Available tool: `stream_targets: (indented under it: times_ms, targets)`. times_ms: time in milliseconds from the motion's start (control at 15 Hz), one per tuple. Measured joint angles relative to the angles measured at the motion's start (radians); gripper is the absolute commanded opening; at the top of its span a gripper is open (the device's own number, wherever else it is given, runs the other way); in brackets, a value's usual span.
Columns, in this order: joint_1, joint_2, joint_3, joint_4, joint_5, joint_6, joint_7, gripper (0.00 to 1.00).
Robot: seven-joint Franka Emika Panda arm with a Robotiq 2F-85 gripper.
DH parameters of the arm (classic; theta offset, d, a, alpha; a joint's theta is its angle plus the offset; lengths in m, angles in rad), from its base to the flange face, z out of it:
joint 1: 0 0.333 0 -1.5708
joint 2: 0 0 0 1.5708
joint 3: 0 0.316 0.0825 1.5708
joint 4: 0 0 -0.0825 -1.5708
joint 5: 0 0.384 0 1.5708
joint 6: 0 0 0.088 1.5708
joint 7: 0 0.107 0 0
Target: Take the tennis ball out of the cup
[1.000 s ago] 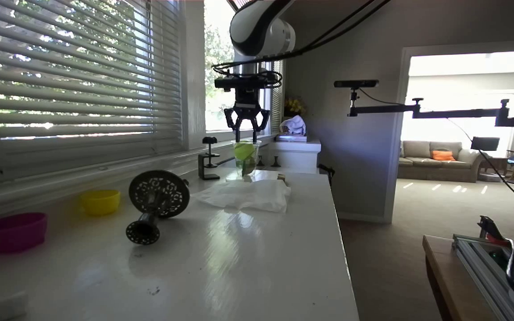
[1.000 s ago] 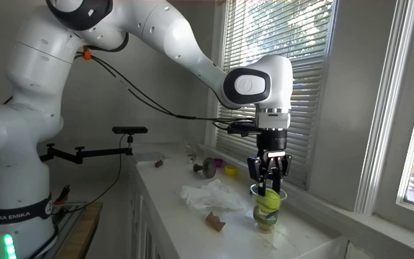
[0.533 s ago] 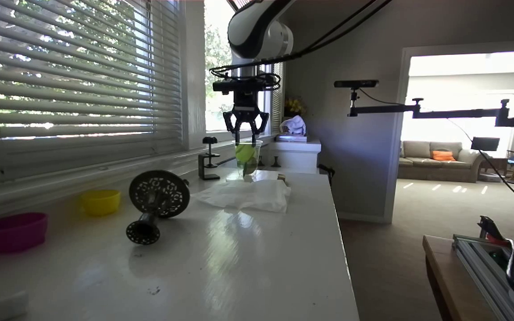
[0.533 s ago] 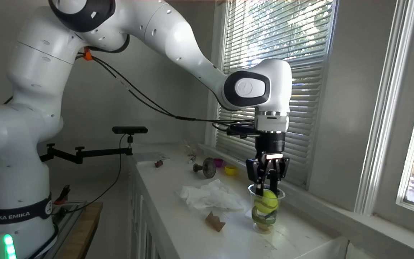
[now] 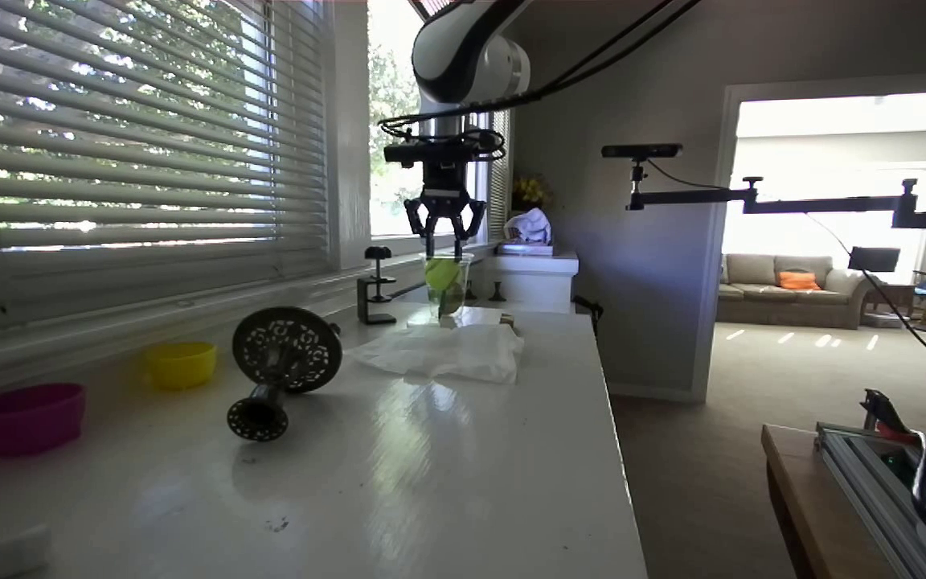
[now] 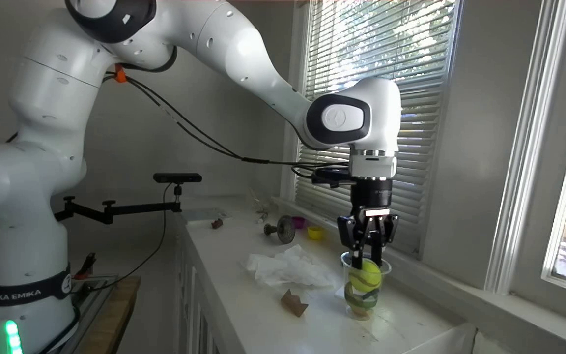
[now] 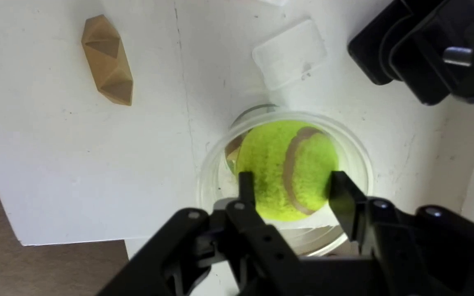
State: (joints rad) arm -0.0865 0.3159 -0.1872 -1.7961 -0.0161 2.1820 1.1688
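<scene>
Tennis ball [image 7: 287, 170] sat inside the clear cup [image 7: 359, 159]; your gripper [image 7: 292, 181], fairly narrow, straddled its top, whether pinching I couldn't tell. You probably needed a deeper, centred bite, then a straight lift without dragging the cup.

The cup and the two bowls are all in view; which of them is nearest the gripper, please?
It is the clear cup, with the tennis ball inside and the gripper at its mouth; the yellow bowl and magenta bowl stand well away.
</scene>
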Motion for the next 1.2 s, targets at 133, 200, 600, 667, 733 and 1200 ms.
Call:
stream_targets:
  times_ms: [133, 200, 600, 667, 733, 1200]
  targets:
    - [-0.003, -0.011, -0.005, 0.004, 0.0, 0.001, 0.004, 0.24]
    - [-0.004, -0.018, -0.009, 0.01, 0.0, 0.002, 0.004, 0.24]
    - [-0.003, -0.089, -0.012, 0.065, 0.0, 0.003, 0.004, 0.24]
    - [-0.001, -0.105, -0.004, 0.073, 0.001, 0.005, 0.004, 0.24]
    - [0.003, -0.125, 0.009, 0.078, 0.003, 0.008, -0.001, 0.24]
    - [0.038, -0.281, 0.12, 0.043, 0.136, -0.021, -0.253, 0.24]
